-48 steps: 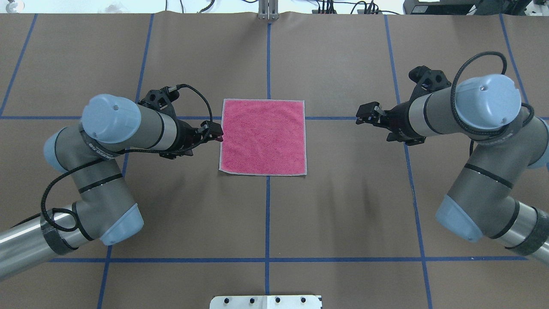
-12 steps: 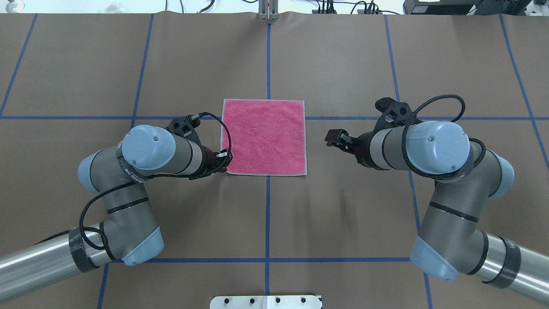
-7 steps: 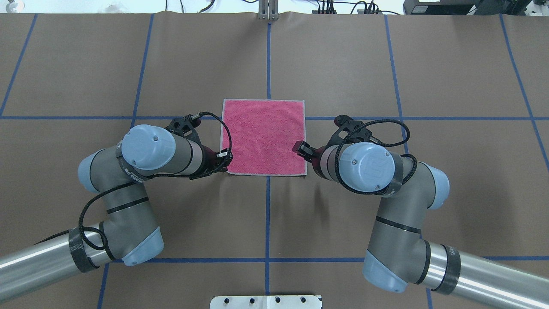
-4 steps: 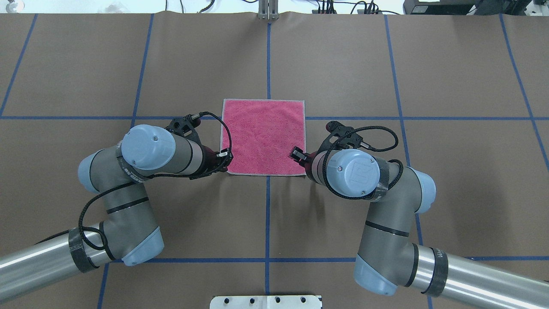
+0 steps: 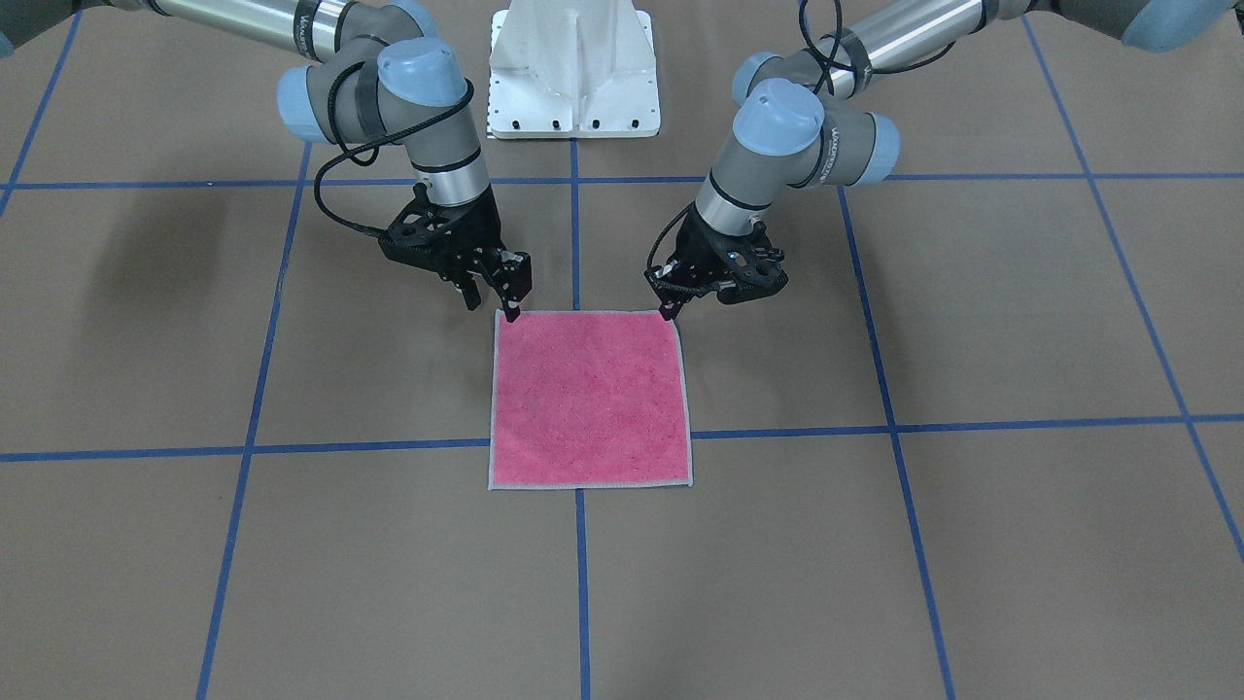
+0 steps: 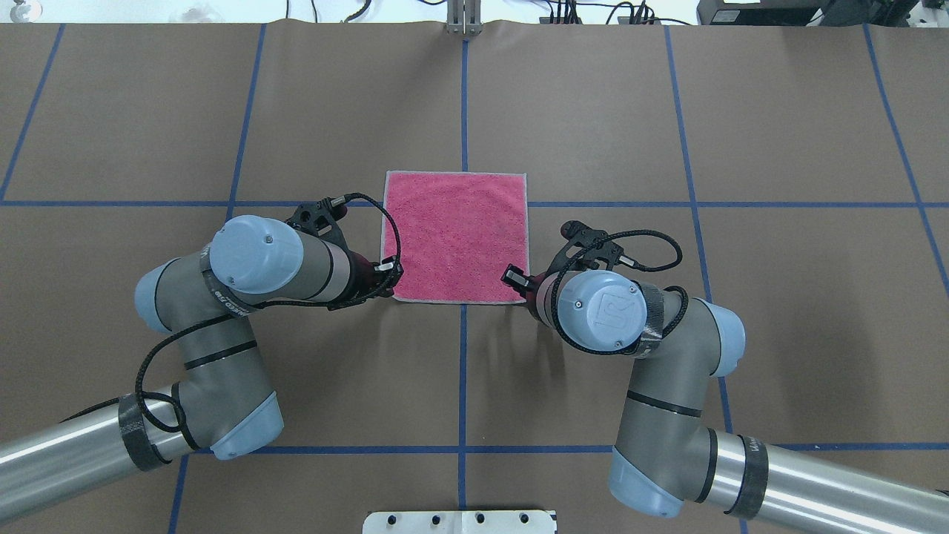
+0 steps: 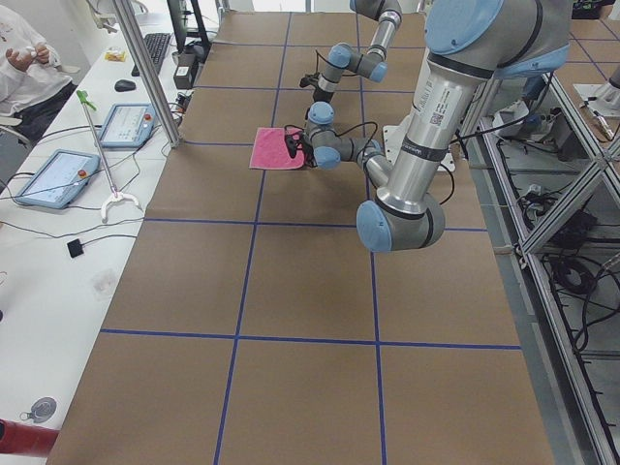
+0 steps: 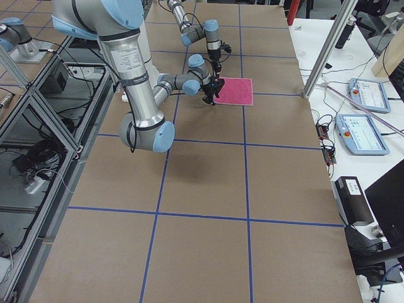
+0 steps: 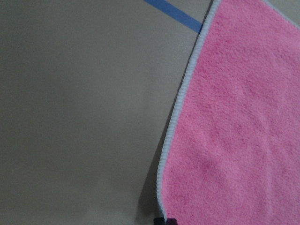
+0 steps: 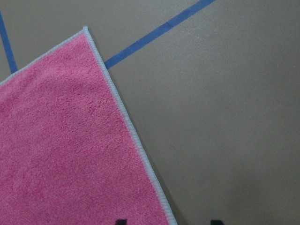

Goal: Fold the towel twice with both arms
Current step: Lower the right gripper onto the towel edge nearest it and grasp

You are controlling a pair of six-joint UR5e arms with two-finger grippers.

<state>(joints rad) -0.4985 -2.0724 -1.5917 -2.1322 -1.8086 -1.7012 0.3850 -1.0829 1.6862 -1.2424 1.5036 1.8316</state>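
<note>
The towel (image 5: pixel 589 399) lies flat and unfolded, pink face up, at the table's middle; it also shows in the overhead view (image 6: pixel 456 237). My left gripper (image 5: pixel 668 313) points down at the towel's near left corner, fingers together; in the left wrist view one dark tip sits right at the corner of the towel (image 9: pixel 234 117). My right gripper (image 5: pixel 494 306) is low at the near right corner with fingers spread. In the right wrist view two fingertips (image 10: pixel 121 221) straddle the edge of the towel (image 10: pixel 61 140). From overhead both wrists hide these corners.
The white pedestal base (image 5: pixel 573 68) stands at the robot's side of the table. Blue tape lines (image 6: pixel 463 371) grid the brown surface. A side bench holds tablets (image 7: pixel 48 179) and an upright metal post (image 7: pixel 145 68).
My right arm swung in from the right and came down at the towel's near right corner. My left arm went from the left edge's middle to the near left corner, then stayed still.
</note>
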